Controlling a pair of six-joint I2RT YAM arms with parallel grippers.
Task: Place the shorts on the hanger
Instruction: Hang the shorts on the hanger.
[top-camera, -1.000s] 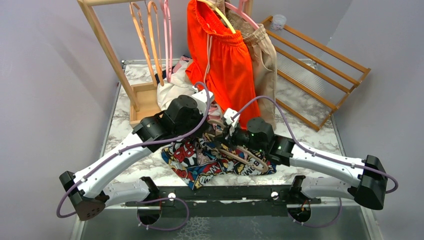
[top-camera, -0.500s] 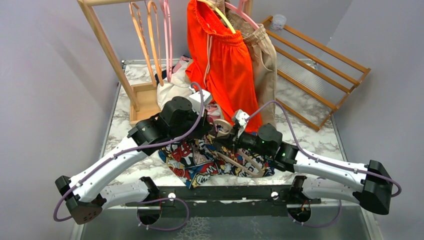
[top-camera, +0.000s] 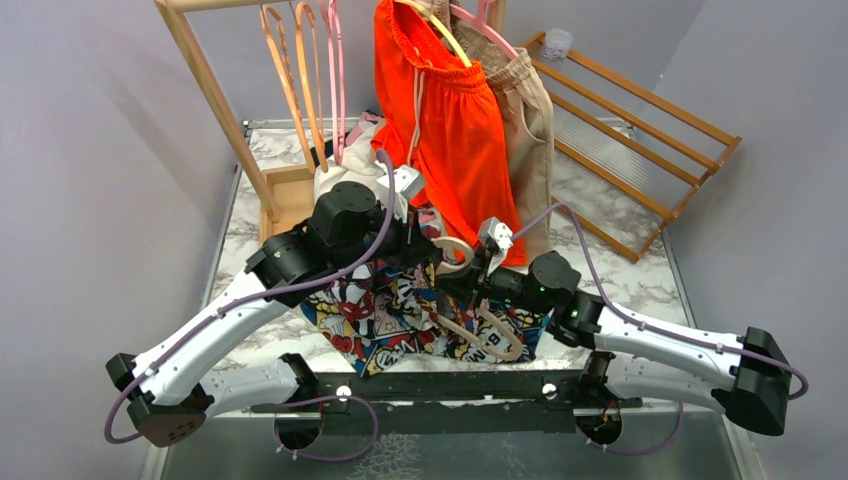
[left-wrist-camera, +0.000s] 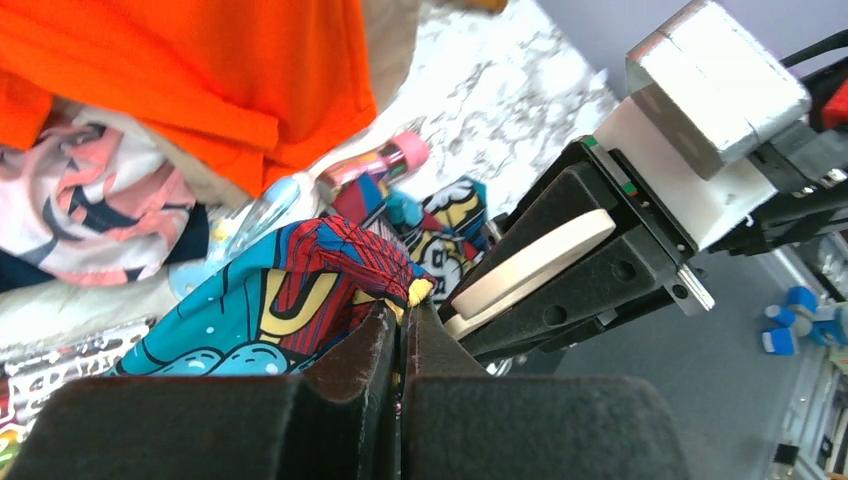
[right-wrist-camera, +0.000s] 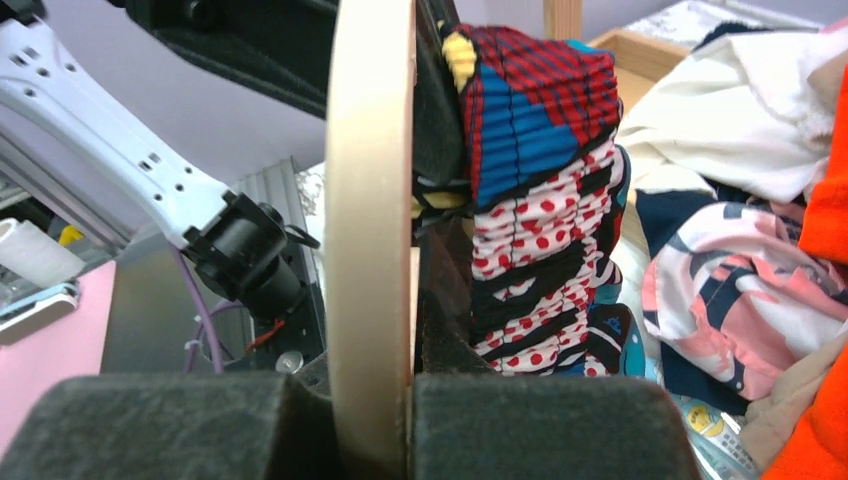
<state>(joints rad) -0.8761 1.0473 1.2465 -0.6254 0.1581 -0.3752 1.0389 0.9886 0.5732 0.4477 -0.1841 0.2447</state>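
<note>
- Your left gripper (left-wrist-camera: 403, 345) is pinched shut on a bunched edge of the multicoloured comic-book print fabric shorts (left-wrist-camera: 290, 290). The gathered fold stands up just past its fingertips.
- Your right gripper (right-wrist-camera: 372, 425) is clamped tight on the pale cream plastic clothes hanger with thick rounded arms (right-wrist-camera: 370, 200). One arm of the hanger runs straight out from between its fingers.
- In the right wrist view, the bunched comic-book print sits just to the right of that hanger arm, with a black finger of your left gripper between them. You cannot tell from here whether fabric and hanger touch.
- From above, your two grippers are close together over the middle of the white marble-pattern table (top-camera: 620, 275), fingertips pointing at each other.
- The rest of the comic-book print shorts spreads out on the near side of your left gripper. The hanger's arms lie across that fabric, on the near side of your right gripper.
- Beyond both grippers, plain bright orange shorts (top-camera: 450, 110) and plain beige shorts (top-camera: 530, 110) hang from a light wooden rack (top-camera: 210, 90). A loose heap of clothes (top-camera: 345, 175) lies below them.
</note>
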